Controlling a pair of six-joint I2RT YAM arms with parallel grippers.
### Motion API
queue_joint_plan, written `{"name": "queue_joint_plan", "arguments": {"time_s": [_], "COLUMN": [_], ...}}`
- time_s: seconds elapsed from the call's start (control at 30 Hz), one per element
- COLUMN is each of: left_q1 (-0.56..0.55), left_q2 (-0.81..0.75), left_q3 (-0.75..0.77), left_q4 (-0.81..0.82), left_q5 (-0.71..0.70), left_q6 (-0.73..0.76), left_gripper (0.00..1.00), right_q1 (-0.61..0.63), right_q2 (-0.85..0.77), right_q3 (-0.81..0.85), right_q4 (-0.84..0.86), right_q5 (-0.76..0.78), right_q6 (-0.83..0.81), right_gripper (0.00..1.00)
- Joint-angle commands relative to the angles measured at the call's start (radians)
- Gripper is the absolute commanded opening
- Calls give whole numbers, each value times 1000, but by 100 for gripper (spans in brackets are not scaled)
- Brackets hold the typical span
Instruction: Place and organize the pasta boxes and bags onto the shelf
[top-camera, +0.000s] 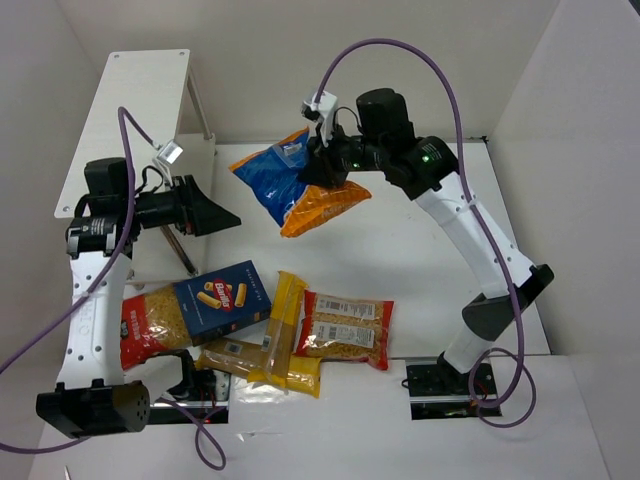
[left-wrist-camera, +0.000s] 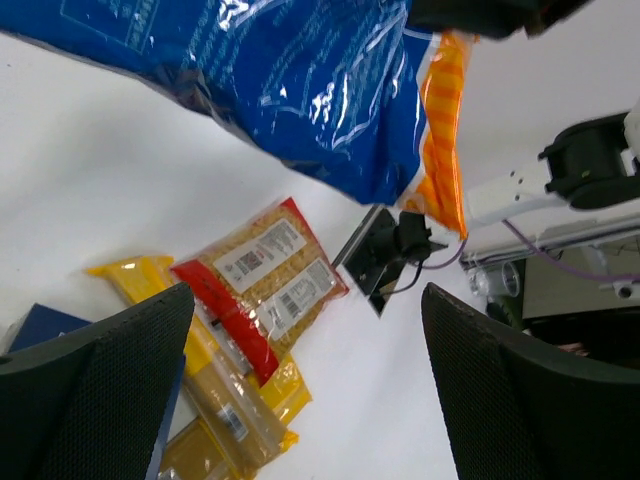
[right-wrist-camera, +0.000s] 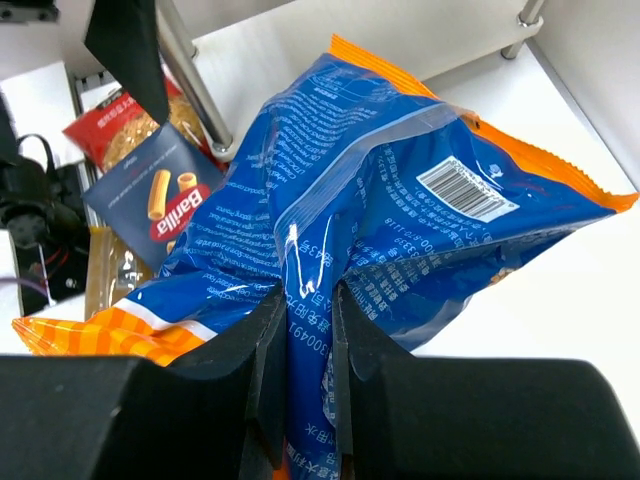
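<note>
While my right gripper (right-wrist-camera: 305, 305) is pinching the blue bag (top-camera: 290, 185) aloft, my left gripper (top-camera: 228, 218) is gaping wide, holding nothing, at nine o'clock from it, beside the shelf (top-camera: 140, 90).

Table (top-camera: 400, 270) holds blue carton (top-camera: 222, 297), pasta bags (top-camera: 345, 327), spaghetti packs (top-camera: 285, 320).

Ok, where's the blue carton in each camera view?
Top external: blue carton lower left of centre, by the yellow packs.
Left wrist: only its corner, at the lower left edge.
Right wrist: left of centre, behind the blue bag.
Shared landmark: the blue bag in the right gripper, in all three.
</note>
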Motion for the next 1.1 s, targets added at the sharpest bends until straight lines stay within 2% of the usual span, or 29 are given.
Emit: {"name": "queue_joint_plan", "arguments": {"time_s": [0.0,0.13,0.3,0.6,1.07], "left_q1": [-2,-11,-56,-129,-129], "left_q2": [14,33,91,198,341], "left_q3": [-6,-15,-36,-67,95], "left_q4": [192,356,483,528,609], "left_q5": [24,-52,-190,-246,-245], "left_q6": [-147,-245,-371,-417,-609], "left_gripper": [100,97,94,93,93], "right_q1": [-4,-4,-4,-4,-4], "right_q2": [17,40,71,123,152], "right_q3": [113,153,211,295,332], "right_q4": [111,111,101,101,83], "right_q5": [-33,-11,18,36,-2], "right_q6": [34,43,53,80,89], "right_gripper": [0,0,0,0,0]}}
